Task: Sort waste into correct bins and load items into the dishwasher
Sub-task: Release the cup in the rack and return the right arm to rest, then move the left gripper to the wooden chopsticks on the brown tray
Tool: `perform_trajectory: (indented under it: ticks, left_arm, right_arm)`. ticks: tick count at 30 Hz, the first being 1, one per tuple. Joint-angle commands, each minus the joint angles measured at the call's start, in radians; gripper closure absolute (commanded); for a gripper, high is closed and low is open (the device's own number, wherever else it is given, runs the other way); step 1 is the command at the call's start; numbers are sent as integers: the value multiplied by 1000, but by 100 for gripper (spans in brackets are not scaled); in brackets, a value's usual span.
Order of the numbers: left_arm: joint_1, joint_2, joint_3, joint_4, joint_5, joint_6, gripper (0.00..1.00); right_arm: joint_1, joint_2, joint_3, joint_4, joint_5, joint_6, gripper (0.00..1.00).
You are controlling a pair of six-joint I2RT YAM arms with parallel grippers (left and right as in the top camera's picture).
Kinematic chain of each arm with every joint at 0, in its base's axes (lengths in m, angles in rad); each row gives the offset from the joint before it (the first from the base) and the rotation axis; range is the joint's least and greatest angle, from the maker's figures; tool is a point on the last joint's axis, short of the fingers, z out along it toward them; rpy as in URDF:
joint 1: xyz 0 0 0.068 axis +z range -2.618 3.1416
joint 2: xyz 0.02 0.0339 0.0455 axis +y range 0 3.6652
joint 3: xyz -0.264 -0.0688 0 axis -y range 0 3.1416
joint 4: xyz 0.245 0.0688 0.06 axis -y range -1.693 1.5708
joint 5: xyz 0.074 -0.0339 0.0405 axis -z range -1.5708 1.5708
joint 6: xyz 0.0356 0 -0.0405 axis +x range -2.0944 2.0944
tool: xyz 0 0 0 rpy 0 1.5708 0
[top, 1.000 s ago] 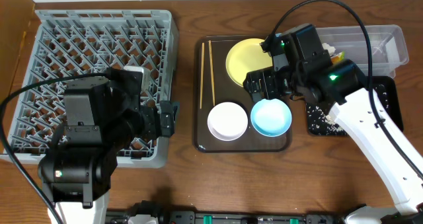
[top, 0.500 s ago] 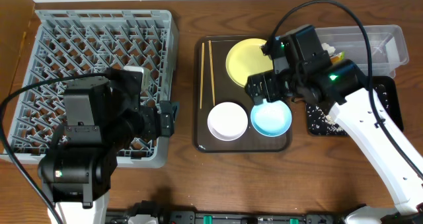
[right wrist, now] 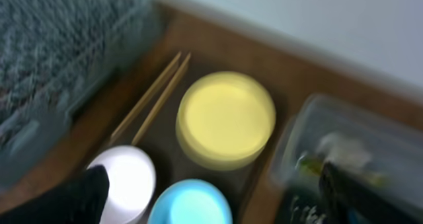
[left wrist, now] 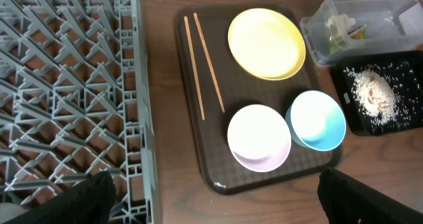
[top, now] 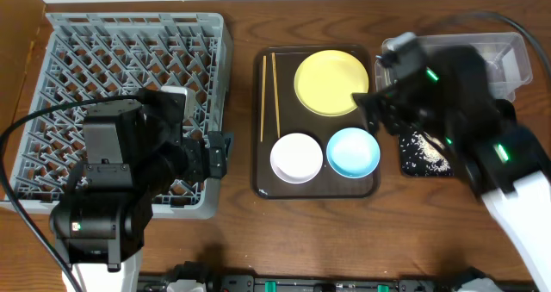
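Yellow plate (top: 325, 83), blue bowl (top: 353, 152), white bowl (top: 297, 157) and chopsticks (top: 269, 94) all sit on the brown serving tray (top: 288, 111), none yet in the dish rack (top: 129, 51) at the worktop's left edge. And here's the change: the right arm (top: 465, 94), over the blue bowl a moment ago, has swung toward the worktop's right edge, blurred above the black tray (left wrist: 406, 115) and clear tub (top: 512, 46). See the right gripper (right wrist: 218, 197): spread wide, carrying nothing. With rice scraps (left wrist: 373, 95) in the black tray and the wrapper (left wrist: 340, 32) in the tub, sorting looks finished and loading not begun. Meanwhile the left gripper (left wrist: 221, 197) gapes empty by the rack's right rim.
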State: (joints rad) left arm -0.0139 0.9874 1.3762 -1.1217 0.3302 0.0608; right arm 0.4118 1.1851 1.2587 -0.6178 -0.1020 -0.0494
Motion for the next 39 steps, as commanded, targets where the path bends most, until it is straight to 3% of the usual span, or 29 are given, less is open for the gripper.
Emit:
perform_trajectory:
  ticks: [1,8,21,30,39]
  left_arm:
    - [-3,0,16,-1,-10,18,2]
    - [-3,0,16,-1,-10,18,2]
    - [-3,0,16,-1,-10,18,2]
    - [-3,0,16,-1,-10,18,2]
    - [-3,0,16,-1,-10,17,2]
  right_arm:
    - [-20,-184,-232,156,61,-64,1]
    - [-120,-562,-666,341,45,-64,1]
    - [-288,-1013,-1019,341,38,0,1]
    - [-308,-1182,-1192,420,38,0,1]
    - [-306,-1180,-1255,556,39,0,1]
